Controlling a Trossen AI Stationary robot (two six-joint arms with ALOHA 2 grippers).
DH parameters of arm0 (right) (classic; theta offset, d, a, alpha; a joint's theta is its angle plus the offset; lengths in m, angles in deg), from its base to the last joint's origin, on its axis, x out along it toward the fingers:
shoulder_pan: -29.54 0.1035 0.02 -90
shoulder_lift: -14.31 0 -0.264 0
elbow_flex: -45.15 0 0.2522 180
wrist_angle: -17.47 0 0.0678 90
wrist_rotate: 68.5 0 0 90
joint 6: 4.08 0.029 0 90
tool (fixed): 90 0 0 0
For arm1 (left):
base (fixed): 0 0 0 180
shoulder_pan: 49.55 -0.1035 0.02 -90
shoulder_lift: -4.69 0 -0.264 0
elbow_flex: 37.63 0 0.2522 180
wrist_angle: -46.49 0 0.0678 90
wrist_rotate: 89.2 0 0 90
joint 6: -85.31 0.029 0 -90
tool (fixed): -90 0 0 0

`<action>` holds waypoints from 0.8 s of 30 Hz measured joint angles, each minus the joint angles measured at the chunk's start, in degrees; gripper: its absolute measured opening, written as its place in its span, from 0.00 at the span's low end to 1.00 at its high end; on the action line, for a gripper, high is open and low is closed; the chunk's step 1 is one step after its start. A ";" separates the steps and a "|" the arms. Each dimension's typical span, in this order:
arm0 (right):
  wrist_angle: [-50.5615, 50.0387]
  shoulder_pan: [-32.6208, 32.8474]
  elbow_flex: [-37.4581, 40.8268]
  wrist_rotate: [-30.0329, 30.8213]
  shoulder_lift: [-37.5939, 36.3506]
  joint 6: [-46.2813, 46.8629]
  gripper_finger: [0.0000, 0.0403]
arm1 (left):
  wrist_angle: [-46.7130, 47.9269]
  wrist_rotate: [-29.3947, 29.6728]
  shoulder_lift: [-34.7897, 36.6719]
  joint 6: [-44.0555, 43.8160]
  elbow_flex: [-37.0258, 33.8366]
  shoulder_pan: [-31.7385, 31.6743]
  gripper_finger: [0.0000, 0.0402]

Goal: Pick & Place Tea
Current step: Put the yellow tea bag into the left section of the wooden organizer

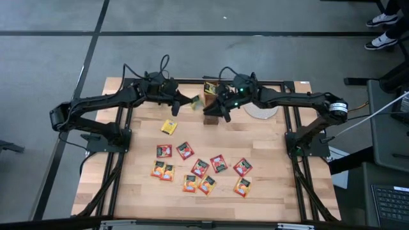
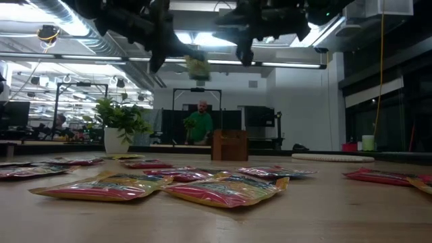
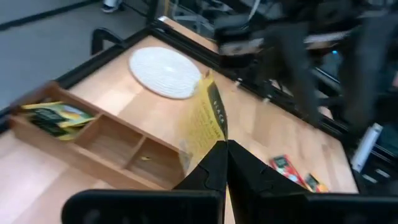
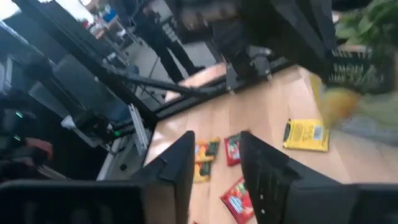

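My left gripper (image 1: 186, 101) is shut on a yellow tea sachet (image 3: 208, 115), held in the air just left of the wooden compartment box (image 1: 211, 102). In the low view the sachet (image 2: 197, 65) hangs high above the table. My right gripper (image 4: 214, 163) stands open with nothing between its fingers, raised over the box's right side (image 1: 222, 110). One box compartment holds yellow-green sachets (image 3: 56, 115). Another yellow sachet (image 1: 169, 127) lies flat on the table. Several red and orange sachets (image 1: 200, 167) lie flat mid-table. My left gripper pinches the yellow sachet by its lower edge (image 3: 212, 142) between its two fingers. The fingers come from the table's left, slanting slightly down. The sachet sticks out beyond the fingertips, on edge, lifted clear of the table and the box.
A round pale woven mat (image 1: 262, 110) lies right of the box. A potted plant (image 2: 121, 121) stands at the far left in the low view. A person (image 2: 200, 125) stands in the room beyond the table. The black frame rails (image 1: 121, 147) run along both table sides.
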 joint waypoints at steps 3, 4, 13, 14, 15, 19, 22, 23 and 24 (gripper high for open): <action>-1.12 -0.85 0.00 0.02 -2.47 1.51 0.35 | 0.02 3.66 0.00 -1.08 0.00 -0.81 0.00; -1.25 -1.14 0.00 0.02 -3.36 2.27 0.36 | 0.02 5.34 0.00 -1.51 0.00 -1.09 0.00; -3.73 -2.40 0.00 5.67 -11.12 2.10 0.36 | -1.98 19.99 -2.51 -9.58 -0.02 -2.91 0.01; -4.52 -2.38 0.00 6.97 -11.89 1.89 0.36 | -3.46 20.05 -3.51 -10.98 -0.02 -3.08 0.00; -5.16 -2.38 0.00 8.09 -12.58 1.67 0.36 | -4.96 20.02 -4.64 -12.64 -0.02 -3.20 0.00; -7.67 -2.40 0.00 11.86 -14.90 0.44 0.36 | -12.97 19.80 -10.34 -18.60 -0.02 -3.12 0.00; -9.14 -2.40 0.00 13.64 -15.88 0.48 0.36 | -18.64 22.15 -14.54 -22.30 -0.02 -3.05 0.00; -9.28 -2.40 0.00 14.19 -16.01 0.48 0.36 | -20.52 23.53 -15.90 -23.36 -0.02 -3.07 0.00; -9.71 -2.40 0.00 14.25 -16.23 0.50 0.36 | -22.22 24.63 -17.11 -24.52 -0.02 -3.09 0.00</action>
